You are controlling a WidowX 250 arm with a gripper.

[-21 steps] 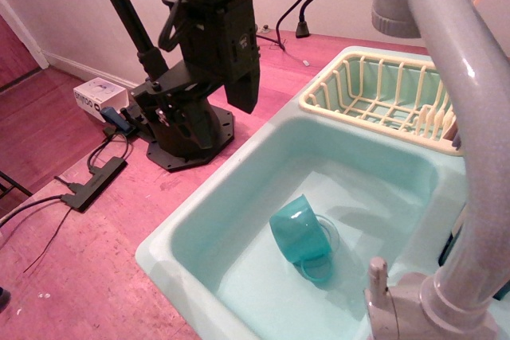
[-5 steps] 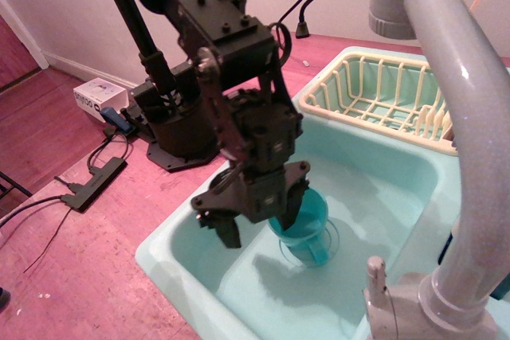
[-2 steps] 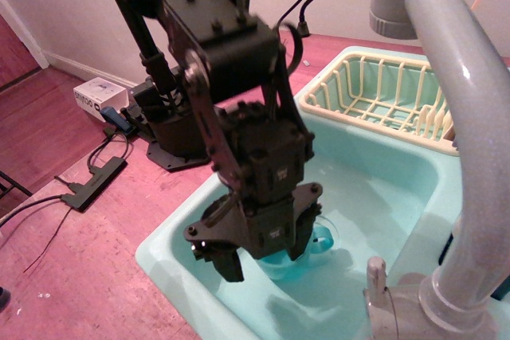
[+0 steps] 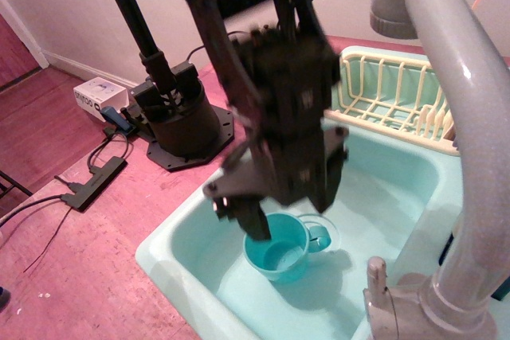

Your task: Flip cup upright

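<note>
The teal-blue cup (image 4: pixel 276 258) now stands upright on the floor of the aqua sink basin (image 4: pixel 171 243), its open mouth facing up and its inside visible; a moment ago it was almost wholly hidden beneath the gripper, and earlier still it lay tipped on its side. It sits toward the basin's 7 o'clock corner, with its handle at its 2 o'clock side next to the clear drain ring (image 4: pixel 328 231).

The gripper (image 4: pixel 293 203) has risen and shifted toward 1 o'clock since the previous frame. Its fingers are spread apart and hold nothing: one dark fingertip (image 4: pixel 256 224) hangs just over the cup's rim at 10 o'clock, and whether it touches the rim is hard to tell; the other finger sits at the gripper's right edge.

The black arm (image 4: pixel 263 45) is motion-blurred, and its upper part is cut off by the top edge. It hides the left corner of the cream dish rack (image 4: pixel 398 93). The grey faucet (image 4: pixel 470 117) blocks the right side, cut off by the frame.
</note>
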